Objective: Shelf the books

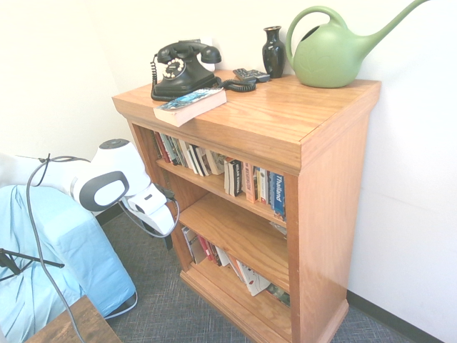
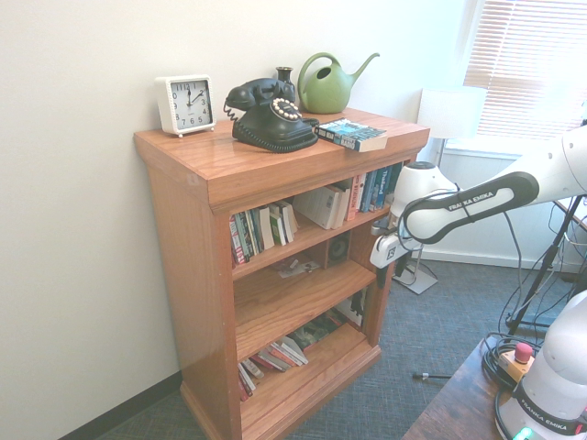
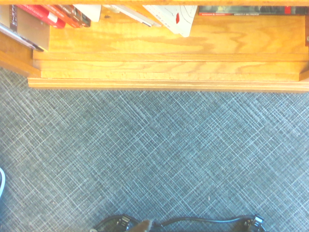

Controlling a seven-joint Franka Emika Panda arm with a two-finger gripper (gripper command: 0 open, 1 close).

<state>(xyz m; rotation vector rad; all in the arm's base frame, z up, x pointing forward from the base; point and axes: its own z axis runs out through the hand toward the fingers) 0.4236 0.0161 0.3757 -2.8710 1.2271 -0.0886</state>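
Note:
The book (image 1: 190, 105) is a thick paperback with a dark blue-teal cover. It lies flat on top of the wooden bookcase (image 1: 285, 118), near the front edge beside the black telephone (image 1: 182, 70). In the second exterior view the book (image 2: 352, 134) lies near the top's right end. My gripper (image 1: 168, 241) hangs in front of the bookcase at middle-shelf height, pointing down at the carpet, well below the book and apart from it. It shows as gripper (image 2: 400, 268) by the case's right front corner. It is open and holds nothing. The wrist view shows the bookcase base (image 3: 164, 67) and carpet (image 3: 154, 154).
Rows of thin paperbacks (image 1: 250, 182) fill the upper shelf, and more lean on the bottom shelf (image 1: 239, 275). A green watering can (image 1: 335, 50), dark vase (image 1: 273, 50) and white clock (image 2: 186, 103) stand on top. A blue-covered seat (image 1: 50, 243) and a low wooden table (image 1: 71, 325) are beside the arm.

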